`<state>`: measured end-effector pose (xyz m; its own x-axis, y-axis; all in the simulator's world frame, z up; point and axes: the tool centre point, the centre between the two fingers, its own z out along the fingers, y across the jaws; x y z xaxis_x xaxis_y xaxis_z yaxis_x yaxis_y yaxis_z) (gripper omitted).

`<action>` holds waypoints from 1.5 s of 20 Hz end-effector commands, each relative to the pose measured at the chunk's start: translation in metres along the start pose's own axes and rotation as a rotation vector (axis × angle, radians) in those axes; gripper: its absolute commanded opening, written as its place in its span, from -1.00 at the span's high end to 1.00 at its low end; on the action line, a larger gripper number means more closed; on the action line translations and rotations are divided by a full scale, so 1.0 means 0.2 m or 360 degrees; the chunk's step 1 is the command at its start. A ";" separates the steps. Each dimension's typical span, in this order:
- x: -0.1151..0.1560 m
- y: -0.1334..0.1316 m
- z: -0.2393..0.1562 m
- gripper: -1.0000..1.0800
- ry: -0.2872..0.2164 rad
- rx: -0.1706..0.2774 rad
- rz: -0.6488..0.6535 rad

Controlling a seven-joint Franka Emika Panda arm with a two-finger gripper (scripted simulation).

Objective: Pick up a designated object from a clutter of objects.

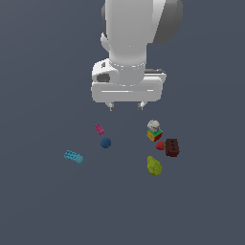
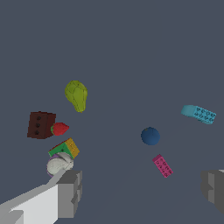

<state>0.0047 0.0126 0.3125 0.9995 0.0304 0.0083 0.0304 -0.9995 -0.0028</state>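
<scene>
The dark blue ball lies on the grey floor between the pink studded brick and the cyan studded brick. In the wrist view the ball is next to the pink brick, apart from it, with the cyan brick farther off. My gripper hangs open and empty above the floor, behind the toys, up and to the exterior view's right of the ball. Its two fingers show wide apart in the wrist view, nothing between them.
To the exterior view's right lie a white ball touching a multicoloured cube, a red piece, a dark brown block and a yellow-green pear. The same group shows in the wrist view around the pear.
</scene>
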 end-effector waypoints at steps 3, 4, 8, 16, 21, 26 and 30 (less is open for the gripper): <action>0.00 -0.01 -0.01 -0.92 0.0004 0.0003 0.0002; 0.01 -0.01 -0.01 -0.92 0.0009 0.0008 0.0004; 0.02 -0.06 -0.06 -0.92 0.0041 0.0038 0.0022; 0.03 -0.07 -0.07 -0.92 0.0049 0.0046 0.0025; 0.05 -0.02 0.03 -0.92 0.0046 0.0043 0.0014; 0.06 0.06 0.20 -0.92 0.0039 0.0035 -0.0007; 0.06 0.15 0.40 -0.92 0.0030 0.0027 -0.0031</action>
<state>0.0180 -0.0102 0.2485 0.9986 0.0439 0.0300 0.0446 -0.9988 -0.0217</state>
